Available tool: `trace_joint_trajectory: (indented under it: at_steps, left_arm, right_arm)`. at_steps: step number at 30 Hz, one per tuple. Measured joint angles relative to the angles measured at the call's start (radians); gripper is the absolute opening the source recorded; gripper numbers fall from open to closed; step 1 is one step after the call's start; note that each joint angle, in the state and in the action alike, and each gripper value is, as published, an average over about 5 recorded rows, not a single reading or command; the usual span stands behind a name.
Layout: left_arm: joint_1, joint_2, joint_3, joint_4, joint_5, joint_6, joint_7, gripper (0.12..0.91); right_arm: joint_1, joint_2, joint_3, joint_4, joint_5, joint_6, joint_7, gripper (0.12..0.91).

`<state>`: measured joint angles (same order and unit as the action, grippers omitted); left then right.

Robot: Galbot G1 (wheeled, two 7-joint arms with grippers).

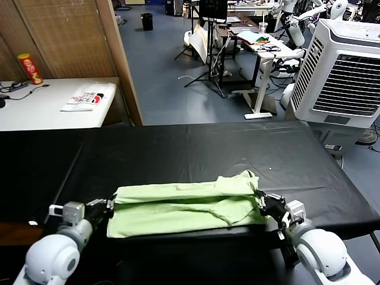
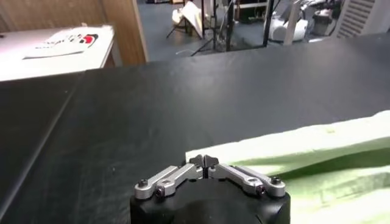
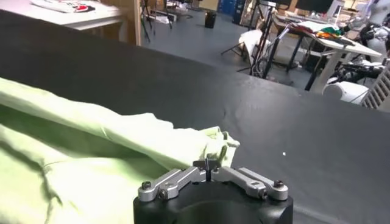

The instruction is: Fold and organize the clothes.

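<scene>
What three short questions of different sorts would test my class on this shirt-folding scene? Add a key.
1. True or false: the T-shirt hangs off the far edge of the black table.
2. Which gripper is at the shirt's end with the bunched-up fabric: A left, B right?
3. Fill in: the red can stands on the ___ side table.

Key:
1. False; it lies folded in a long strip near the table's front edge.
2. B; the right gripper is there, the left gripper at the flat end.
3. White.
</scene>
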<state>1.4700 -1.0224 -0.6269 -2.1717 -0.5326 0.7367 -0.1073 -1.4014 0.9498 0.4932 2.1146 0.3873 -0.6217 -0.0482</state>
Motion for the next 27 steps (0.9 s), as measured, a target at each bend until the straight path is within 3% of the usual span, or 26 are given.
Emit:
trace_joint_trajectory:
  at_steps: [2, 6, 10, 13, 15, 21, 27]
  left_arm:
    - [0.006, 0.001, -0.001, -0.004, 0.007, 0.0, 0.005, 0.206]
    - [0.02, 0.007, -0.01, -0.018, 0.009, 0.0, 0.008, 0.425]
    - [0.028, 0.007, -0.03, -0.036, -0.01, 0.0, 0.021, 0.643]
    - [0.012, -0.008, -0.042, -0.033, -0.044, 0.0, 0.019, 0.761]
    - [-0.011, -0.022, -0.04, -0.017, -0.055, 0.0, 0.008, 0.788]
    - [-0.103, -0.054, -0.006, 0.075, -0.107, 0.0, -0.026, 0.798]
    - [-0.139, -0.069, 0.006, 0.159, -0.167, 0.0, -0.011, 0.798]
  right_arm:
    - [-0.018, -0.003, 0.012, 0.02, 0.007, -0.018, 0.001, 0.36]
    - [-0.048, -0.009, 0.055, 0.072, 0.046, -0.039, 0.009, 0.594]
    - [-0.033, 0.002, 0.097, 0.095, 0.083, -0.024, 0.034, 0.761]
    - [0.017, 0.023, 0.096, 0.064, 0.079, 0.002, 0.059, 0.793]
    - [0.065, 0.043, 0.078, 0.022, 0.059, 0.017, 0.068, 0.797]
    - [0.216, 0.109, -0.011, -0.143, 0.025, 0.028, 0.07, 0.798]
    - [0.304, 0.156, -0.086, -0.257, 0.005, 0.027, 0.06, 0.798]
